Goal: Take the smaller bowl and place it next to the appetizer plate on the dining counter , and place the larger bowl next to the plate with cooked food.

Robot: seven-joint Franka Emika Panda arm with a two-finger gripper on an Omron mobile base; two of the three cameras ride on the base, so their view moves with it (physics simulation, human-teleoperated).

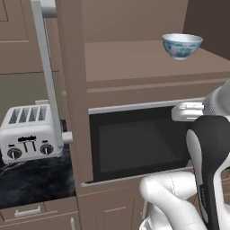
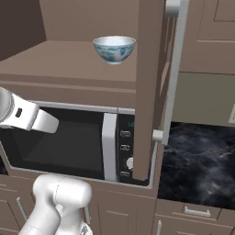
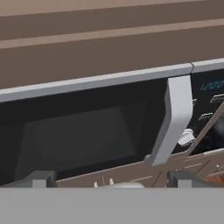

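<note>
The smaller bowl point(image 1: 182, 45) point(image 2: 114, 49), white with a blue pattern outside, stands upright on the brown shelf point(image 1: 134, 63) of an open cabinet, above the microwave point(image 1: 134, 143) point(image 2: 69, 142). My gripper point(image 3: 113, 180) is open, its two fingertips point(image 3: 41, 177) far apart with nothing between them. It faces the microwave's dark door and grey handle point(image 3: 173, 118), well below the bowl. The white hand of my arm point(image 1: 188, 111) hangs in front of the microwave's upper right corner. The larger bowl, both plates and the dining counter are out of view.
The cabinet door point(image 1: 45, 67) point(image 2: 176, 69) is swung open, its edge and bar handle jutting toward me beside the shelf. A silver toaster point(image 1: 29, 132) sits on a black marbled countertop point(image 1: 36, 179) point(image 2: 202, 165). Drawers run below.
</note>
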